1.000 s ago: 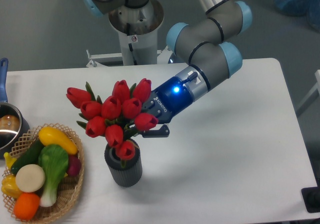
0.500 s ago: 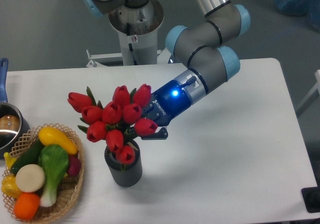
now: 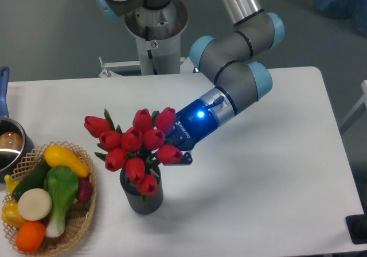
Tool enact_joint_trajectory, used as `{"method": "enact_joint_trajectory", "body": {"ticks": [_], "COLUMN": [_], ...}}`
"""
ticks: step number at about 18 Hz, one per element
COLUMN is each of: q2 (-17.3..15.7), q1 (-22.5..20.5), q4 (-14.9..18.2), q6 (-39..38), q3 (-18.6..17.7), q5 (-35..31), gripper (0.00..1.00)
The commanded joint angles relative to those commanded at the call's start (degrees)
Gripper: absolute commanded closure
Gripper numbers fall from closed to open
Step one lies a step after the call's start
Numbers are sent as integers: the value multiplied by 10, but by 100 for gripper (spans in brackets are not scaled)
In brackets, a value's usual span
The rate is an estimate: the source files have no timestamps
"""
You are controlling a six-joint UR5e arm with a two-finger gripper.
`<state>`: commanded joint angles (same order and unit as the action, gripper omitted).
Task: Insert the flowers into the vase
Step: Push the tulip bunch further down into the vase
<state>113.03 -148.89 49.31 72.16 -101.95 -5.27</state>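
Observation:
The flowers (image 3: 135,144), a bunch of red tulip buds with green leaves, hang tilted over the vase (image 3: 142,198). The vase is a small dark grey ribbed cylinder standing on the white table. The lowest buds sit right at its mouth and hide the opening and the stems. My gripper (image 3: 172,154) comes in from the right, just above and right of the vase. It is shut on the flowers, with the buds covering most of it. One dark finger (image 3: 183,158) shows beside the bunch.
A wicker basket (image 3: 89,211) of toy vegetables stands at the front left, close to the vase. A metal pot (image 3: 8,148) with a blue handle sits at the left edge. The arm's base (image 3: 155,33) rises behind the table.
The gripper and the bunch have shifted a little down. The bunch now stands more upright, with its lowest buds nearer the vase's mouth.

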Motion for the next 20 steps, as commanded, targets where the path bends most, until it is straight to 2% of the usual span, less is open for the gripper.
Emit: {"method": "enact_joint_trajectory", "body": {"ticks": [7,20], "q2": [18,27], "q1": [0,0], "q4": [-1,0], "q6": [1,30], "q3": [-3,-22], "q5": [-3,-5], "gripper": [93,93]}}
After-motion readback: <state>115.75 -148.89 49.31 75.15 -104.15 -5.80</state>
